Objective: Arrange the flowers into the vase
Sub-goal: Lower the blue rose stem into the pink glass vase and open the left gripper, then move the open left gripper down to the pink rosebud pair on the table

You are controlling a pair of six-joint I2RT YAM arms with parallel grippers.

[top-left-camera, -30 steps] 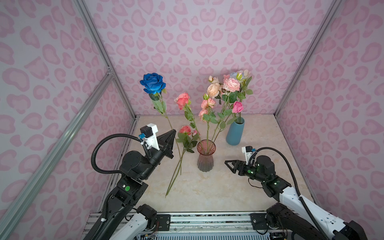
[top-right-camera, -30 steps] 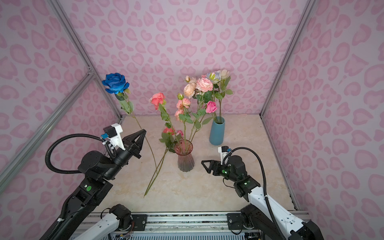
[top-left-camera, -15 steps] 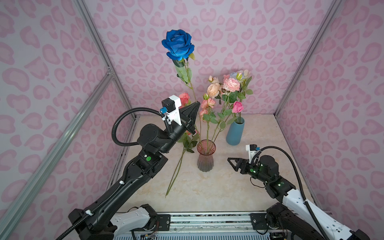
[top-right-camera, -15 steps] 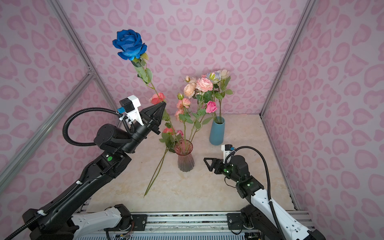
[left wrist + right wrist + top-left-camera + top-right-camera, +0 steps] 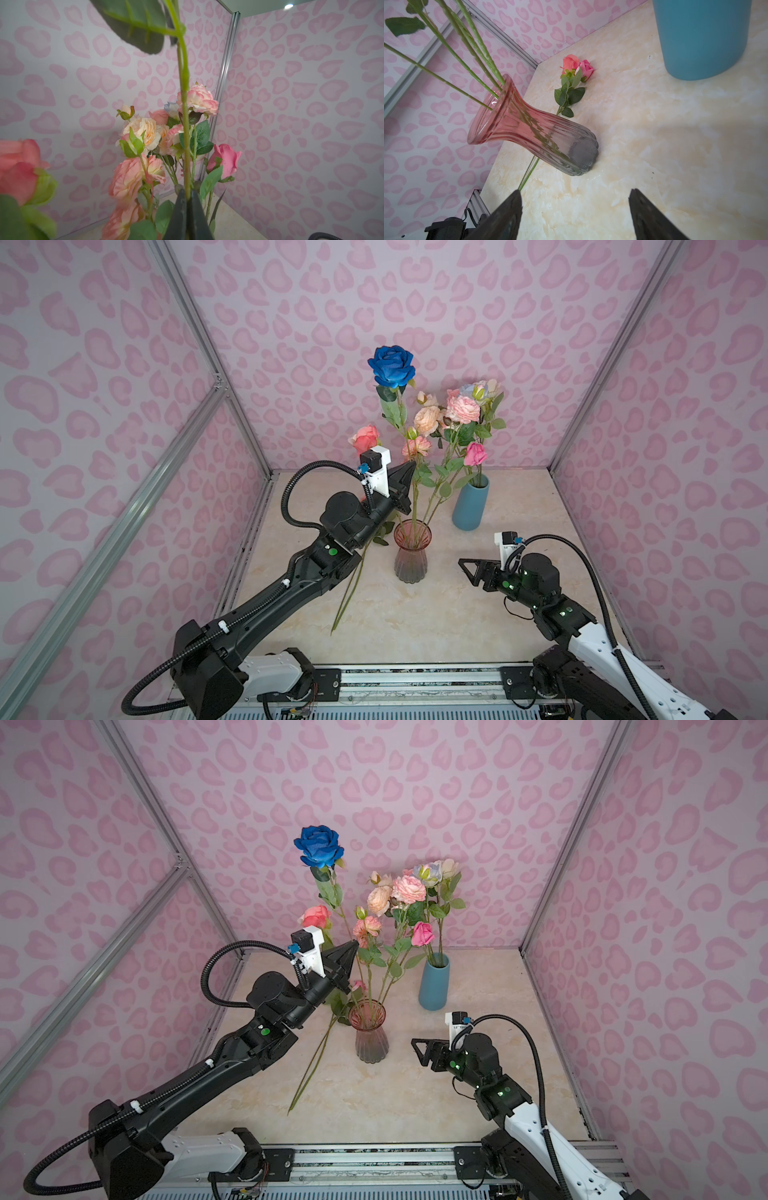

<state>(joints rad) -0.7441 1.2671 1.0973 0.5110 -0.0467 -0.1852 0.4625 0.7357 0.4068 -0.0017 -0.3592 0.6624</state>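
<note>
My left gripper (image 5: 410, 467) is shut on the green stem (image 5: 185, 87) of the deep blue rose (image 5: 392, 366), just above the pink glass vase (image 5: 411, 558). The rose stands upright, and its stem runs down toward the vase mouth. I cannot tell whether the stem's end is inside. Several pink and peach flowers (image 5: 428, 420) stand in that vase. A coral rose (image 5: 570, 63) and a pink rose (image 5: 587, 68) lie on the table behind the vase. My right gripper (image 5: 465, 571) hovers low to the right of the vase, open and empty, as the right wrist view (image 5: 575, 192) also shows.
A blue vase (image 5: 470, 506) at the back right holds a pink rose (image 5: 475, 453) and pale blooms. Two long stems (image 5: 348, 597) lie on the marble table (image 5: 415, 626) left of the pink vase. Pink patterned walls close in three sides.
My left arm swung the blue rose up from the left side, then brought it right and down over the pink vase. The right gripper has barely moved.
</note>
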